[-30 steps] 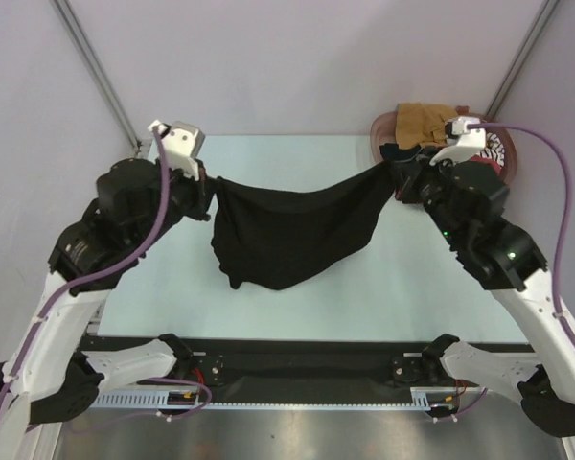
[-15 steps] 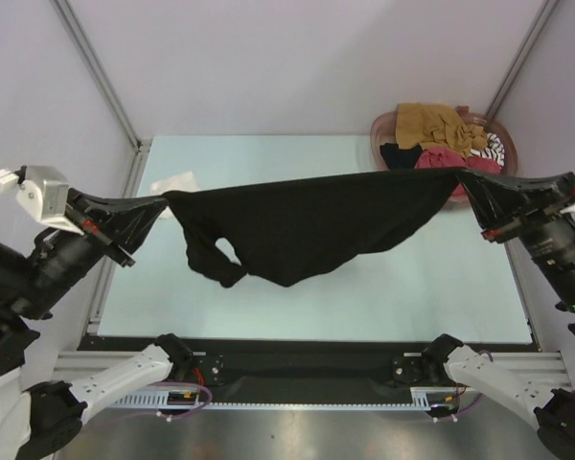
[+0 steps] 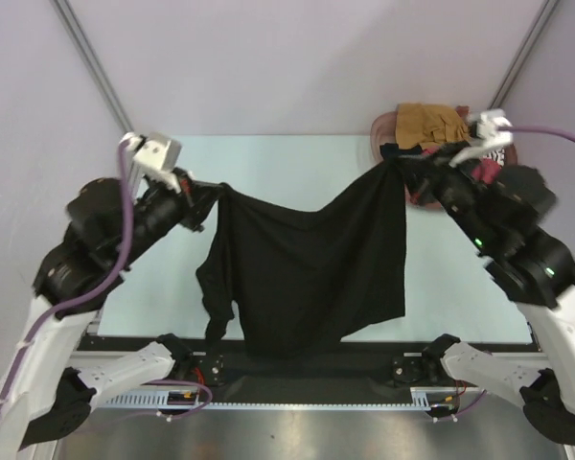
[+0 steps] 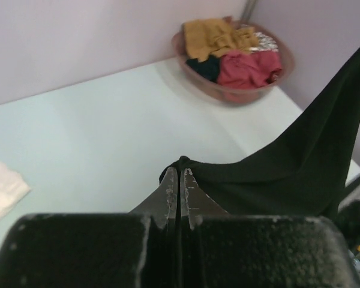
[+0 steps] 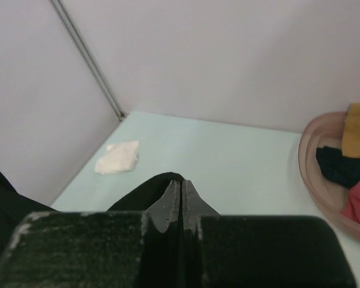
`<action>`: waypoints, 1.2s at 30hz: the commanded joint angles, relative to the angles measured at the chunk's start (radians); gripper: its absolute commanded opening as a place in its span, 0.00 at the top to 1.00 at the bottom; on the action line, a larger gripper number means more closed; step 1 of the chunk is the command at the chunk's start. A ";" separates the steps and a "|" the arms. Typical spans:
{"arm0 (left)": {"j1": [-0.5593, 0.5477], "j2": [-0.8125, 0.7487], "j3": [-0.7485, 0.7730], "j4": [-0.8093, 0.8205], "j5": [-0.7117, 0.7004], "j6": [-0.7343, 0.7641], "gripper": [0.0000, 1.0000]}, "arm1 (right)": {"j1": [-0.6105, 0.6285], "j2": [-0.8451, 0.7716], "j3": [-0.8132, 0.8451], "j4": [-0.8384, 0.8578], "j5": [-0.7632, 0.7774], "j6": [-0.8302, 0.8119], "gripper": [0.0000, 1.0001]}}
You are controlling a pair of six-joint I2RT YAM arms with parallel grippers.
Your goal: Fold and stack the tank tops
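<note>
Drawn back inward, left pincer point(image 3: 215, 193) and right pincer point(image 3: 395, 170) grip the black tank top point(image 3: 307, 273).

The large limp black tank top point(image 3: 307, 278) is solid black, with no print. The flat table top point(image 3: 297, 158) is pale mint green. The round plastic basket point(image 4: 240, 96) is translucent reddish-brown. In it lie a mustard-brown crumpled garment point(image 4: 216, 35), a red crumpled garment point(image 4: 249, 67), a black-and-white striped garment point(image 4: 263, 41) and a small black cloth point(image 4: 205, 66). The folded white cloth point(image 5: 118, 157) is plain off-white. The smooth walls point(image 3: 297, 67) are pale lilac-grey. A purple cable point(image 3: 551, 132) runs along the white-and-black right arm point(image 3: 561, 331).
</note>
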 commanded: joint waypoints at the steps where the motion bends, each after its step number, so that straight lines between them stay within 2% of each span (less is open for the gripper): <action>1: 0.060 0.069 -0.028 0.144 -0.069 0.010 1.00 | -0.094 0.093 -0.021 0.119 -0.029 0.011 1.00; 2: 0.089 0.085 -0.024 0.159 -0.009 0.009 1.00 | -0.132 0.129 -0.012 0.143 -0.072 0.039 1.00; 3: 0.141 0.100 -0.011 0.178 0.014 0.009 1.00 | -0.164 0.149 -0.003 0.159 -0.145 0.057 1.00; 5: 0.177 0.152 0.047 0.176 0.036 0.013 1.00 | -0.235 0.198 0.039 0.177 -0.204 0.090 1.00; 11: 0.194 0.181 0.168 0.138 0.060 0.032 1.00 | -0.255 0.236 0.134 0.167 -0.266 0.096 1.00; 14: 0.192 0.137 0.148 0.139 0.088 0.027 1.00 | -0.248 0.199 0.120 0.169 -0.281 0.093 1.00; 19: 0.194 0.031 0.082 0.170 0.151 0.003 1.00 | -0.183 0.079 0.071 0.165 -0.267 0.062 1.00; 28: 0.192 -0.090 0.026 0.135 0.162 -0.026 1.00 | -0.084 -0.028 0.085 0.055 -0.198 0.053 1.00; 31: 0.194 -0.086 0.024 0.124 0.174 -0.040 1.00 | -0.085 0.002 0.115 0.018 -0.145 0.064 1.00; 33: 0.192 -0.058 0.018 0.120 0.156 -0.042 1.00 | -0.087 0.082 0.158 -0.056 -0.103 0.064 1.00; 36: 0.194 0.002 -0.040 0.147 0.143 -0.040 1.00 | -0.125 0.149 0.098 -0.059 -0.079 0.099 1.00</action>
